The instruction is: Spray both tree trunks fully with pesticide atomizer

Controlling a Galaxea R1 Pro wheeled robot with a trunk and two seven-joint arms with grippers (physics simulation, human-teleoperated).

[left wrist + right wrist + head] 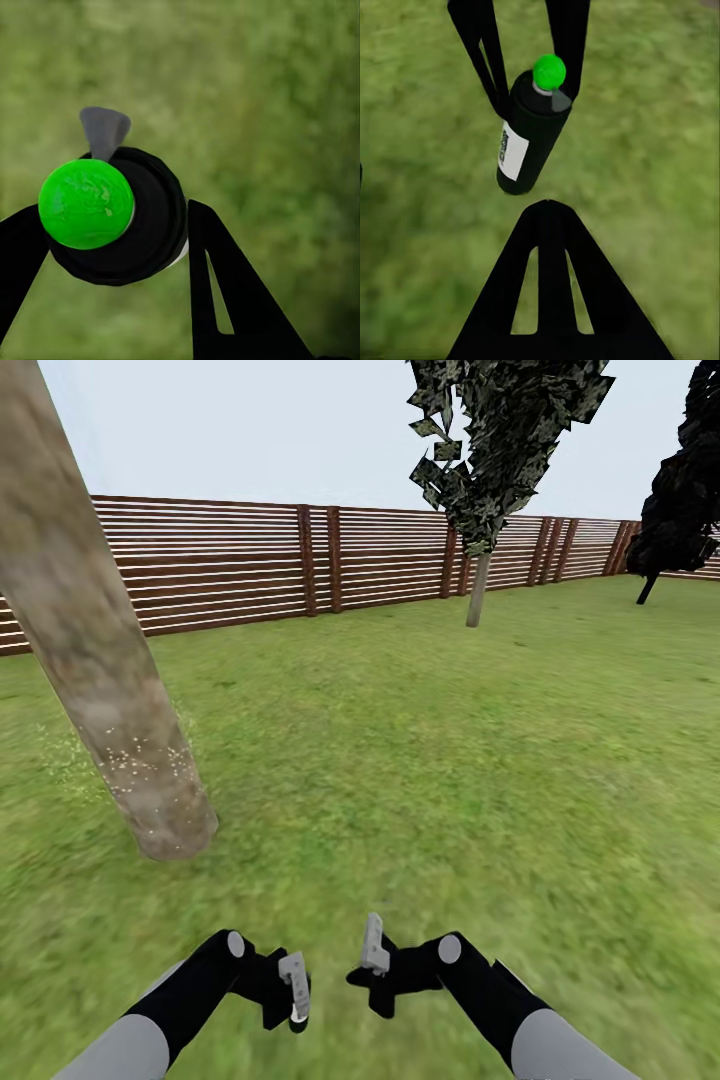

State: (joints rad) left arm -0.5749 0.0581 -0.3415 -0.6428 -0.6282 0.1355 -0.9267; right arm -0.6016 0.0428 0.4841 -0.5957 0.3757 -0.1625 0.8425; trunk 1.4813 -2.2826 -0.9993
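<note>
Trunk (95,660) sitting at far left in head view: thick, smooth, pale grey-brown, mottled, leaning across the frame, whitish specks dotting its lower part and the grass (400,760) just beside its base. Grass rendering blurry green, flat, running open from the trunk rightward to the fence (250,560), brown horizontal slats with darker posts. Second tree (478,588) standing upright near the fence, thin pale trunk, blocky dark green crown above. Near-black conifer (680,490) sitting at far right edge. Wide open lawn lying between the two trees and ahead of both arms.

Left gripper (296,992) hanging low centre-left, black with a pale grey piece on it. Left wrist view showing its black fingers (225,277) clamping the pesticide atomizer (127,221) on both sides: round black body seen end-on, bright green cap, grey nozzle tab sticking out. Right wrist view showing the same bottle (529,135) from the side, black cylinder, white label, green top, gripped between the left fingers, hanging clear above grass.

Right gripper (374,950) sitting just beside the left, near it but apart from the bottle; its jaws: shut, both black fingers showing together as a triangle.
</note>
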